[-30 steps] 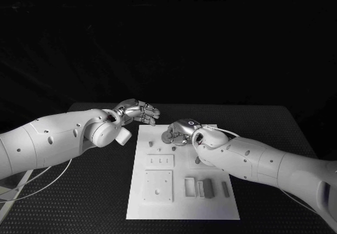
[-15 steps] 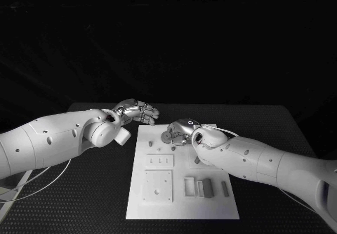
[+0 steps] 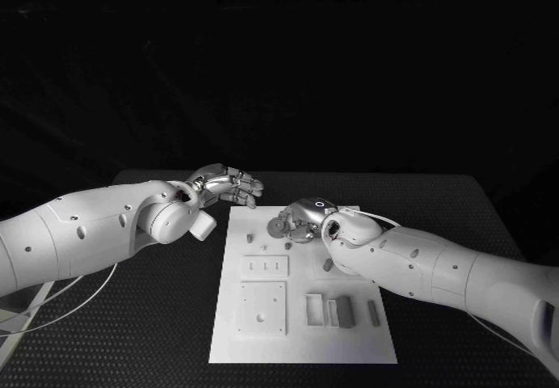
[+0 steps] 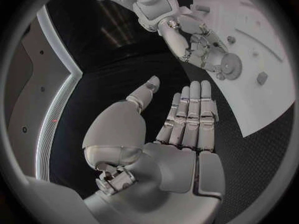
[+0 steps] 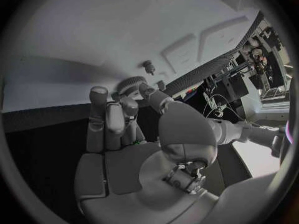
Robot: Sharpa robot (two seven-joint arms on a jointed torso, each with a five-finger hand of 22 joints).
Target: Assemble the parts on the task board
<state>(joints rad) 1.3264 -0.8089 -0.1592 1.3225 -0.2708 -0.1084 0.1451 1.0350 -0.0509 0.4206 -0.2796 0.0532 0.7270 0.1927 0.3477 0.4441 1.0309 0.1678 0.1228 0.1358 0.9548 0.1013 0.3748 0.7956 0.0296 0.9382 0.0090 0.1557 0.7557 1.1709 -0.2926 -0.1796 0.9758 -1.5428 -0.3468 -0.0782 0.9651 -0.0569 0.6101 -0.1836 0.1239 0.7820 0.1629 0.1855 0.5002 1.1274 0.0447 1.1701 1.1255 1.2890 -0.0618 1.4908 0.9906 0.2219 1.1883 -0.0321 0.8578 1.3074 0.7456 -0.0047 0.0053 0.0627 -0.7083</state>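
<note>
right hand (image 3: 300,222) pinching a small toothed gear (image 4: 231,66) over the task board (image 3: 350,339), up around 12 o'clock | left hand (image 3: 229,186) loose, fingers spread, nothing in it, off the board's 11 o'clock corner above the tabletop (image 3: 152,323) | grey blocks (image 3: 338,310) sit at board's 5 o'clock

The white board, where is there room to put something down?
The white task board is bare along its near edge, below the square block and the grey bars. Its far end is crowded: the silver right hand holds a gear there.
</note>
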